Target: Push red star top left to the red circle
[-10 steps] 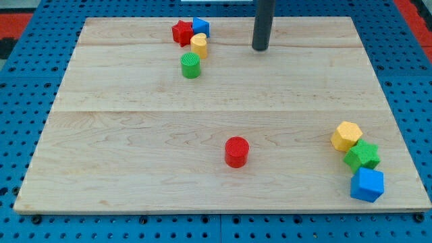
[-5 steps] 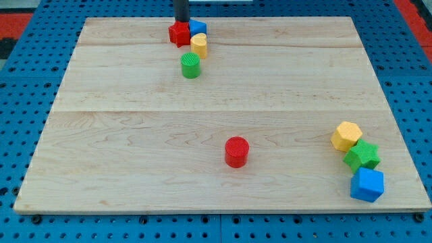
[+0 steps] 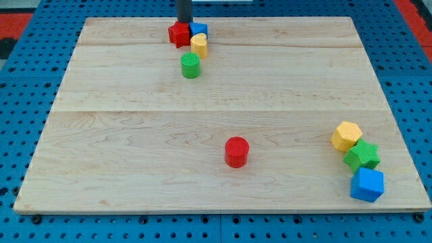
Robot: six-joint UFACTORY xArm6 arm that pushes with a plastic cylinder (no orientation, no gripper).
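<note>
The red star [image 3: 179, 34] sits near the board's top edge, left of centre, touching a small blue block [image 3: 198, 30] on its right. My tip [image 3: 183, 22] stands right at the star's top edge, touching or nearly touching it. The red circle [image 3: 237, 151], a short cylinder, stands alone in the lower middle of the board, far below the star.
A yellow block [image 3: 198, 45] sits just below the blue one, and a green cylinder [image 3: 191, 66] below that. At the lower right stand a yellow hexagon [image 3: 346, 136], a green star [image 3: 362, 156] and a blue block [image 3: 367, 184]. The wooden board [image 3: 121, 142] lies on a blue pegboard.
My tip moved from the upper middle leftward to the red star's top edge. The red star has shifted slightly left, and the small blue block beside it has shifted and turned slightly; the other blocks have not moved.
</note>
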